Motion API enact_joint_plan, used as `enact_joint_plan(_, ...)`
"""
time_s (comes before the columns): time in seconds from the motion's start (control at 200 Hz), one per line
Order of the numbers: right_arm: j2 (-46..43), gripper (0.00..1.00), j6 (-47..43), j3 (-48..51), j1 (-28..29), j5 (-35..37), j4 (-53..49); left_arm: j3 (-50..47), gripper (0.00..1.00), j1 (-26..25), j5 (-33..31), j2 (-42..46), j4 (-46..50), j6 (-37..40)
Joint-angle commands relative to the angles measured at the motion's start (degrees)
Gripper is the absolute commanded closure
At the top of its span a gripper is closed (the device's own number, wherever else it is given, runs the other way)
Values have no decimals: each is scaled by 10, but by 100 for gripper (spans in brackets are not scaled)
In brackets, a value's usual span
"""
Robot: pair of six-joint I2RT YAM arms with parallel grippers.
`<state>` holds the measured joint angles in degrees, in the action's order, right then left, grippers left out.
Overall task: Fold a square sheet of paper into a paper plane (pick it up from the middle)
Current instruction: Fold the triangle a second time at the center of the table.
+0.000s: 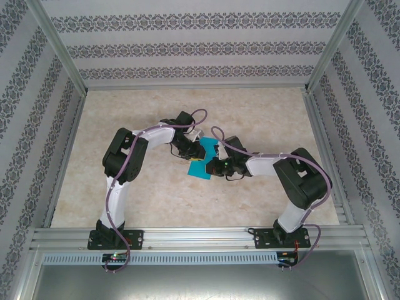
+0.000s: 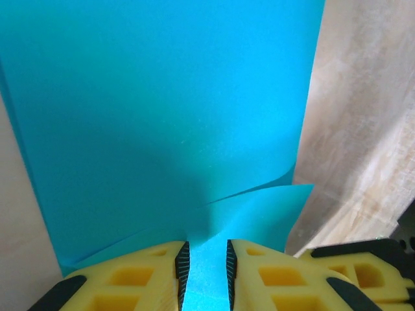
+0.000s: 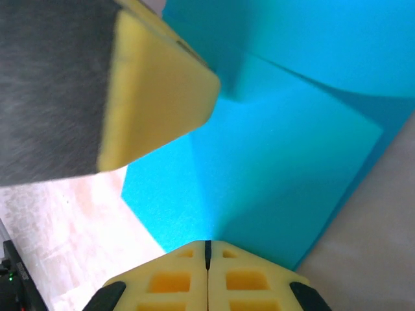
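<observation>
The teal-blue square sheet of paper (image 1: 199,166) lies partly folded at the table's middle, between both arms. In the left wrist view the paper (image 2: 162,110) spreads ahead with a loose flap curling up at the right. My left gripper (image 2: 205,249) sits on it, jaws a narrow gap apart, teal paper showing in the gap. My right gripper (image 3: 207,243) is shut on the paper (image 3: 285,155) at its near edge, and a crease runs out from its tip. One left finger (image 3: 155,97) rests over the sheet's left edge there. From above, the left gripper (image 1: 190,152) and right gripper (image 1: 210,165) nearly meet.
The beige marbled tabletop (image 1: 262,119) is ringed by an aluminium frame (image 1: 194,234) and patterned walls. Purple cables loop over both arms. The two wrists crowd closely over the paper.
</observation>
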<state>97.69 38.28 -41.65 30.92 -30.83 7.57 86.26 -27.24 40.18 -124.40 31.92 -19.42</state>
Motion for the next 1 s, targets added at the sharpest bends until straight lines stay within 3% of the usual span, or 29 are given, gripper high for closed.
enact_joint_plan(0.0, -21, 94, 12, 2, 10, 9, 10, -10, 72, 6, -61, -46, 22, 21)
enact_joint_plan(0.52, 32, 94, 0, 1, 20, 20, 9, -9, 71, 6, -60, -48, 24, 23)
enact_joint_plan(0.994, 0, 94, 65, 88, 23, -9, 103, -3, 71, 12, -62, -54, 29, 26)
